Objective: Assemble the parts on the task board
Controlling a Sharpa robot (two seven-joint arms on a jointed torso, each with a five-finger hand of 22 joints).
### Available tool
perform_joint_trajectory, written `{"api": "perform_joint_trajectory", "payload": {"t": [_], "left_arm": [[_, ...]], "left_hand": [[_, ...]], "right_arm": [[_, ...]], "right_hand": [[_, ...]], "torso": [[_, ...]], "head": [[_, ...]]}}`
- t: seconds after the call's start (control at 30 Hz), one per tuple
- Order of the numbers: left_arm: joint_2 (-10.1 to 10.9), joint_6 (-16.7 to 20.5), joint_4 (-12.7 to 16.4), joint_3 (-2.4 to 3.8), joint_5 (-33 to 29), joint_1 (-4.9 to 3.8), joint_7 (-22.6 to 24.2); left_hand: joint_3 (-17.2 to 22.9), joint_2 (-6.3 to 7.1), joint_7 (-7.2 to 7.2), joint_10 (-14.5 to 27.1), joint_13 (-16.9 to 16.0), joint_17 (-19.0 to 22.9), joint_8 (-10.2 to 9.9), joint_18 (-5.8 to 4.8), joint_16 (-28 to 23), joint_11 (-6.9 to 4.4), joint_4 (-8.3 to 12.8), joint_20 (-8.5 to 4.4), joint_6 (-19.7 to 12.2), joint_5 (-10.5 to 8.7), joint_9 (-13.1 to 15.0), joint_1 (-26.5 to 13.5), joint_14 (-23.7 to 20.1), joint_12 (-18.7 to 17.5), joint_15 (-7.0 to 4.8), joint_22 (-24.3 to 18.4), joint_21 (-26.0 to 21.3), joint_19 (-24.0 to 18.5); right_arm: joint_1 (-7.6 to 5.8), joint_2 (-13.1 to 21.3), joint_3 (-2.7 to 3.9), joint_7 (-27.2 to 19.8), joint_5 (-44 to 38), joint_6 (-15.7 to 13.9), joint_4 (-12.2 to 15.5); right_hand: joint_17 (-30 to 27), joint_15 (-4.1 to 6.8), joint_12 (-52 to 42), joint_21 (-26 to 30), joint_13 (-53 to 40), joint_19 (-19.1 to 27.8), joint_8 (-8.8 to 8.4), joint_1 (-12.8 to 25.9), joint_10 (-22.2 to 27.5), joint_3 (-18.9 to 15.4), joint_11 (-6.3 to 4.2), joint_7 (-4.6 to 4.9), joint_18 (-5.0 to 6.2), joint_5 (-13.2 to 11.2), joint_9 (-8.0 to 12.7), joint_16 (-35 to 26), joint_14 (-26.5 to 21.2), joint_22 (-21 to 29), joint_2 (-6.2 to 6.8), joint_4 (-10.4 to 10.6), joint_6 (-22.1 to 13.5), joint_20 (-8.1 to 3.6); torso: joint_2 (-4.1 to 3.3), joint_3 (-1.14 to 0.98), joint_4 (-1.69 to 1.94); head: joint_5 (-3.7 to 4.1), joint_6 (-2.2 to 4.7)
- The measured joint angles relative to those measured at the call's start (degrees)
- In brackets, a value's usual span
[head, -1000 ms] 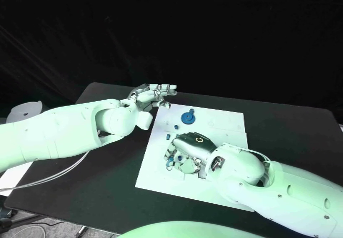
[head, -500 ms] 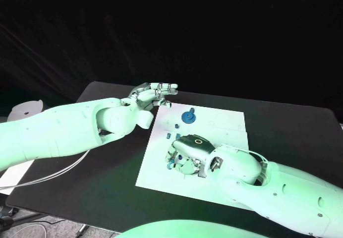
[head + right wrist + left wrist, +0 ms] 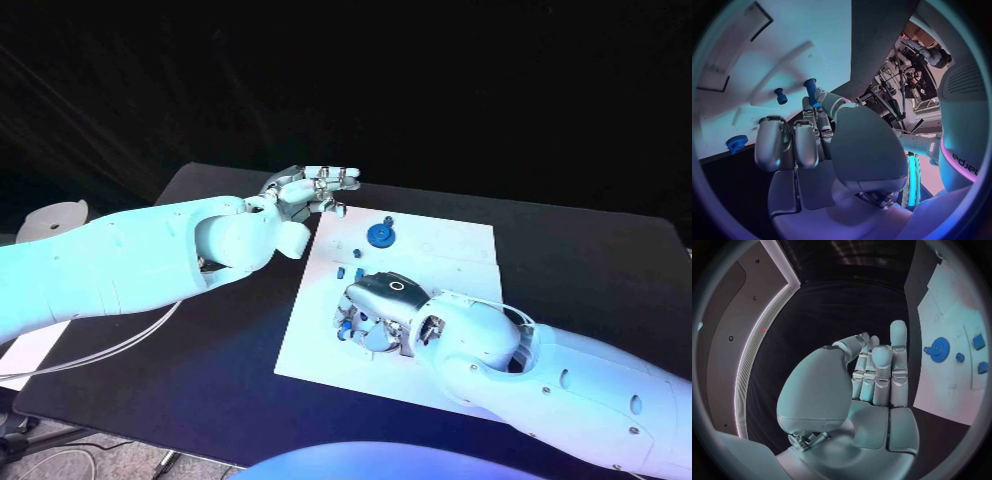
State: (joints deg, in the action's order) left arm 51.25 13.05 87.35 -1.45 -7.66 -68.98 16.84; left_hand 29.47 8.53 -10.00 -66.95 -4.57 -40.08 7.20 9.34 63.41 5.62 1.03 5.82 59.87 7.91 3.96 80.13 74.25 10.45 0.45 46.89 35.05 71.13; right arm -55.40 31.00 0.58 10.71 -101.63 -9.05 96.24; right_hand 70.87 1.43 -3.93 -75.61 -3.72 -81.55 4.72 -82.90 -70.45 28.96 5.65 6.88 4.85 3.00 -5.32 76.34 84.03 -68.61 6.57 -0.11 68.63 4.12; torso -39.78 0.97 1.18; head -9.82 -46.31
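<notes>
- Our right hand [image 3: 387, 296] is lowered over the near-left part of the board [image 3: 447, 250]. We judge that it is working on the parts there.
- In the right wrist view, its fingers [image 3: 814, 107] pinch a blue peg [image 3: 810, 89] that stands out past the fingertips towards the board. We judge this grip keeps the peg's free end clear for seating, though we cannot tell whether the peg already touches the board.
- A second, shorter peg [image 3: 780, 95] stands on the board just beside the held one, apart from the fingers.
- A blue gear [image 3: 378, 236] sits on the far part of the board, well beyond the right fingers and near the left ones.
- Our left hand [image 3: 309, 190] hovers off the board's far-left corner, above the black surface [image 3: 216, 340]. Its fingers [image 3: 882, 367] are stretched out and hold nothing. We judge it is parked there to leave the board free for the right hand.
- Small blue blocks [image 3: 978, 341] lie on the board on the near side of the gear, untouched.
</notes>
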Motion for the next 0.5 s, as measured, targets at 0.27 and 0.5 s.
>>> {"api": "perform_joint_trajectory", "payload": {"t": [0.27,0.5], "left_arm": [[0.00,-0.03,0.00,0.00,0.04,0.00,-0.05],[0.00,-0.05,-0.01,0.00,0.05,0.00,-0.10]], "left_hand": [[0.00,0.00,0.00,0.00,0.00,0.00,0.00,0.00,0.00,0.00,0.00,0.00,0.00,0.00,0.00,0.00,0.00,0.00,0.00,0.00,0.00,0.00],[0.00,0.00,-0.21,0.42,0.00,0.06,0.00,-0.01,0.00,-0.01,0.00,0.00,-0.22,0.00,0.00,0.00,-0.15,0.00,-0.12,0.00,0.00,0.00]], "right_arm": [[-0.01,-0.52,-0.28,0.09,-1.21,0.15,-0.04],[0.01,-0.51,-0.62,0.17,-1.60,0.38,-0.18]], "right_hand": [[-0.18,0.00,-0.01,0.00,-0.13,0.00,-0.33,0.00,0.00,0.07,0.00,0.24,0.00,-0.01,-0.06,0.00,0.00,0.31,0.00,-0.08,-0.26,0.00],[-1.80,-1.85,0.22,2.85,0.05,1.84,-1.21,4.09,7.53,-2.07,0.12,2.45,0.00,0.54,1.56,-0.91,-0.01,3.98,2.96,0.63,-7.64,1.84]], "torso": [[0.01,0.00,0.00],[0.03,0.00,-0.04]], "head": [[-0.09,-0.09],[-0.15,-0.06]]}}
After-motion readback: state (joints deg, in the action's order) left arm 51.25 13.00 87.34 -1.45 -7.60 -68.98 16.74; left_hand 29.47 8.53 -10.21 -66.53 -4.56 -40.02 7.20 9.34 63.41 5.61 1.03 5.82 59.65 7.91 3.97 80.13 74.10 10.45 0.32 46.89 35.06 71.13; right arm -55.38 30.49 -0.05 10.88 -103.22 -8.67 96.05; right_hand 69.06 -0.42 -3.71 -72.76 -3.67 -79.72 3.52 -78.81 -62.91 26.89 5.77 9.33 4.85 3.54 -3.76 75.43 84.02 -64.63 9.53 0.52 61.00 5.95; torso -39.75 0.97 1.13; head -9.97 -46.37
